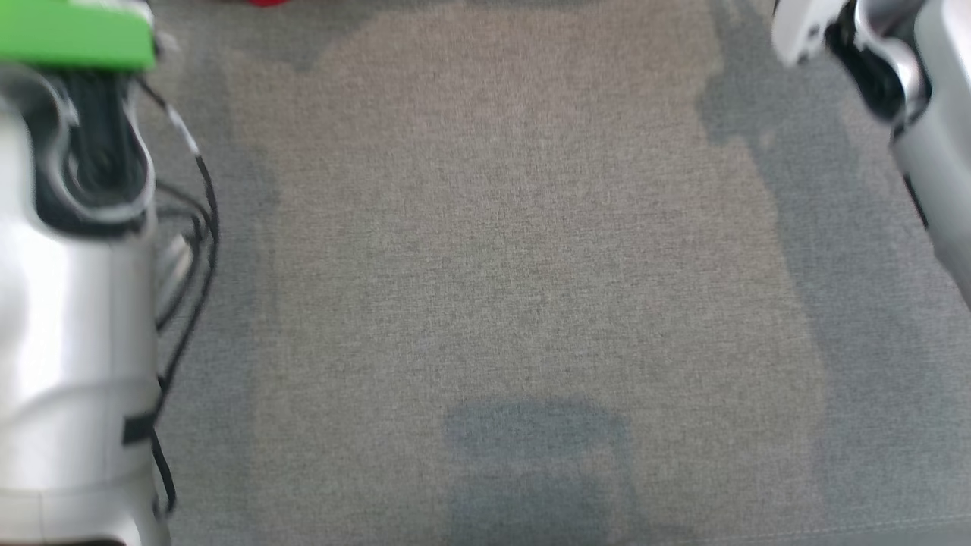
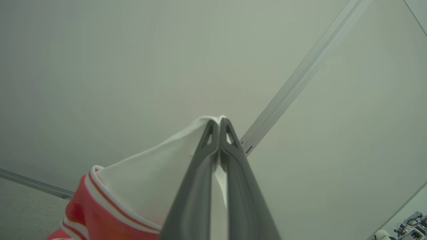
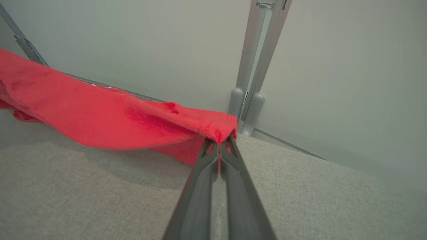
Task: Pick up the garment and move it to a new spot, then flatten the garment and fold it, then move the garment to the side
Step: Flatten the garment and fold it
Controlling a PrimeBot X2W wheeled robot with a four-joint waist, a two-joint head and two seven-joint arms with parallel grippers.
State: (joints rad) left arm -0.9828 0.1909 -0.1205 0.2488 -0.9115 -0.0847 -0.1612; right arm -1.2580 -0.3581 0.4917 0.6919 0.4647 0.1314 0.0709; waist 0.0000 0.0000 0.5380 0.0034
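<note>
Head view steeply down on grey surface (image 1: 485,265), wrist views both close on garment (image 3: 100,113), facing pale wall (image 2: 133,50)

Garment (image 3: 100,113) — left end cut off.

Grey fabric surface (image 1: 531,265), pale wall (image 3: 150,40)

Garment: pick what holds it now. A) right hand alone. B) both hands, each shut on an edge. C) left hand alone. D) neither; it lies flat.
B: the left hand pinches a white edge of the garment, and the right hand pinches a red edge.
</note>
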